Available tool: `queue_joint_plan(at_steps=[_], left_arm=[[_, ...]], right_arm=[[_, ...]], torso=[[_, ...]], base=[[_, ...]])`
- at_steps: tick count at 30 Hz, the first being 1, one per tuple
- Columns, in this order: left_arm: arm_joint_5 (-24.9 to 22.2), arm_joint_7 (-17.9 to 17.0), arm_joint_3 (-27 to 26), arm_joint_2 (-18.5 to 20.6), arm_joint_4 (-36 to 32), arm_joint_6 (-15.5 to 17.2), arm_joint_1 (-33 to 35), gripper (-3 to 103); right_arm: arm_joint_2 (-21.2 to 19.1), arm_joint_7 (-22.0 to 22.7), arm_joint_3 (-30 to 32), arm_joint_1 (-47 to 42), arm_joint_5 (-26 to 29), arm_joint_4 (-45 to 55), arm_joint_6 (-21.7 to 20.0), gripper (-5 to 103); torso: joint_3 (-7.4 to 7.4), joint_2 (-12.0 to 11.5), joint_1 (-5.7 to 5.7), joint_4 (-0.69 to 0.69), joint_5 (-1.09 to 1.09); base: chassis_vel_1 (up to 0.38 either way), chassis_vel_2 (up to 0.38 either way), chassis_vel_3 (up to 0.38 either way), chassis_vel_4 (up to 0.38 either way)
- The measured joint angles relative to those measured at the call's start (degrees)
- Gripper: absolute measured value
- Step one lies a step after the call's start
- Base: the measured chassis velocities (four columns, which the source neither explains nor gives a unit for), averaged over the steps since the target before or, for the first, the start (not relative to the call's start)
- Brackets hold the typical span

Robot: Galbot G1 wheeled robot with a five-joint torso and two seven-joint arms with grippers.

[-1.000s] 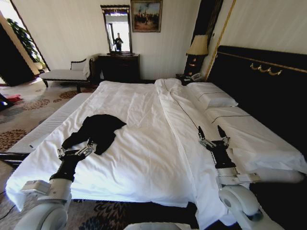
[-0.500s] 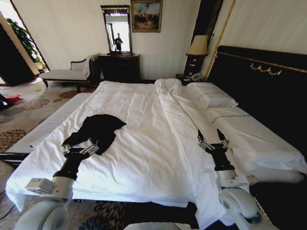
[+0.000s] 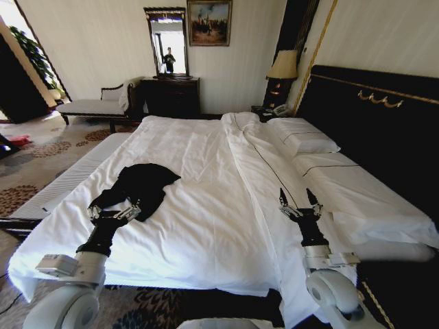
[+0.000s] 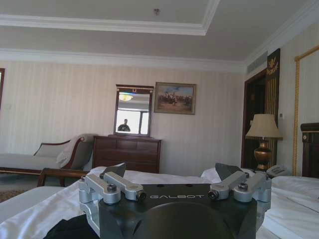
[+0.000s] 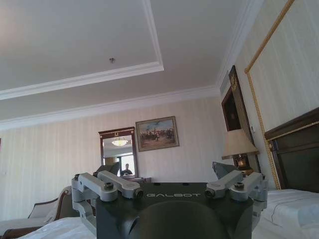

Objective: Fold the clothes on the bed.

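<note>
The clothes (image 3: pixel 139 186) are one black garment lying crumpled on the left part of the bed (image 3: pixel 206 205), near its left edge. My left gripper (image 3: pixel 113 208) is open just at the garment's near edge, low over the white duvet. A dark bit of the clothes (image 4: pixel 70 229) shows below that gripper (image 4: pixel 174 172) in the left wrist view. My right gripper (image 3: pixel 298 201) stands open above the duvet on the right side of the bed, far from the garment. In the right wrist view its fingers (image 5: pixel 225 172) are spread with nothing between them.
White pillows (image 3: pixel 305 140) and a dark headboard (image 3: pixel 384 123) line the bed's right side. A dresser (image 3: pixel 171 96) with a mirror, a bench (image 3: pixel 92 106) and a lamp (image 3: pixel 282 68) stand at the far wall. Patterned carpet (image 3: pixel 34 157) lies to the left.
My left gripper moved slightly forward to the garment's near edge. My right gripper moved a little down over the duvet. The garment lies as before.
</note>
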Motion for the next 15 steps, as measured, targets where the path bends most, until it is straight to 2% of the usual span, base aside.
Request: queue_joint_plan(at_steps=[15], left_arm=[[0.0,0.0,0.4,1.0,1.8,-0.3,-1.5,100]], right_arm=[[3.0,0.1,-2.3,3.0,0.1,-3.1,0.2,100]], torso=[[0.00,0.0,0.00,0.00,0.00]], base=[[0.003,0.002,-0.003,-0.001]])
